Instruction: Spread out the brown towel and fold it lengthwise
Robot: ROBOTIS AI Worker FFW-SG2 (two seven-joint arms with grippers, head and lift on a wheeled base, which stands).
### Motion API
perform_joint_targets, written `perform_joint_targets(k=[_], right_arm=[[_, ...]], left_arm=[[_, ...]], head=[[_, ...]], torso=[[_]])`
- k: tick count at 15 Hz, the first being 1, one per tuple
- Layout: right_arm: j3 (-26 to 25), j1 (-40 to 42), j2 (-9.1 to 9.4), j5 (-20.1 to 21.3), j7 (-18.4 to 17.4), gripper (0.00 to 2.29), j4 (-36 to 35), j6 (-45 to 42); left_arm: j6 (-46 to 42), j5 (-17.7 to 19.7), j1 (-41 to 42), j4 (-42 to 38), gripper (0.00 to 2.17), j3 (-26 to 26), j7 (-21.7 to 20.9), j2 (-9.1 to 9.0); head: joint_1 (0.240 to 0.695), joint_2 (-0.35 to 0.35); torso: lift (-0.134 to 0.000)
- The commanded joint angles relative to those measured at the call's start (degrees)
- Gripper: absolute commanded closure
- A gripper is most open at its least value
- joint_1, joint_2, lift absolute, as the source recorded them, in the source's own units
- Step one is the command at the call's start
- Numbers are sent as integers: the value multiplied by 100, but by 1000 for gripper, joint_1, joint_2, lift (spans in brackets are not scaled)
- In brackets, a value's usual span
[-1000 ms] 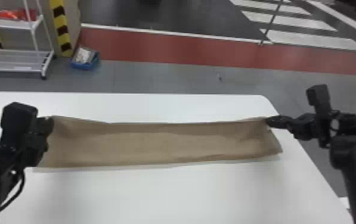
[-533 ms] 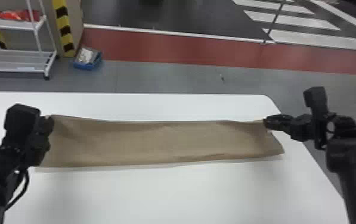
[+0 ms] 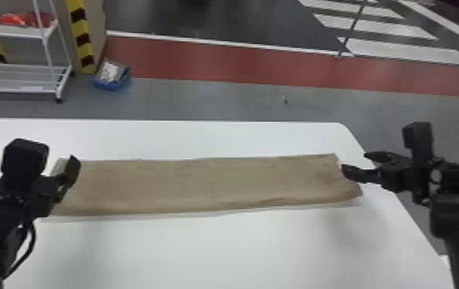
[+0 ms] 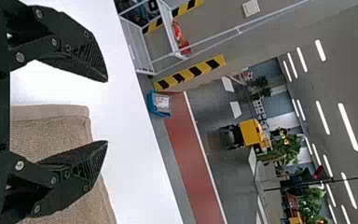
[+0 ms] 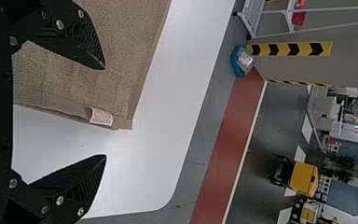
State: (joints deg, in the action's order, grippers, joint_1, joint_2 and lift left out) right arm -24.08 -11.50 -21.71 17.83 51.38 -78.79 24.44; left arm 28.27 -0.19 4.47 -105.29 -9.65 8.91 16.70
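"Jaws?"
"Wide and empty, left gripper and right gripper alike."
"And the towel?"
"Lying flat near the tabletop's far edge. Likely soft and light, best pinched at its two near corners."

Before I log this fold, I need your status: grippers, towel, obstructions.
Left gripper open, empty, at left end of brown towel. Right gripper open, empty, at right end. Towel in long strip on table; nothing seen lying on it.
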Motion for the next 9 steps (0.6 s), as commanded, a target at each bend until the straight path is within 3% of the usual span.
perform_joint_targets(k=[1,5,9], right_arm=[[-114,253,0,-218,47,113,-312,14],[-475,447,-26,-790,372,113,-506,154],[-862,464,-97,-1396,654,113,-418,189]], left_arm=[[-1,-25,37,-27,19,-11,102,0],[-1,194,248,-475,19,121,94,0],[17,906,327,-572,29,534,-232,0]], head=[[695,-226],[695,-226],[695,-236]], torso=[[-124],[-124],[-124]])
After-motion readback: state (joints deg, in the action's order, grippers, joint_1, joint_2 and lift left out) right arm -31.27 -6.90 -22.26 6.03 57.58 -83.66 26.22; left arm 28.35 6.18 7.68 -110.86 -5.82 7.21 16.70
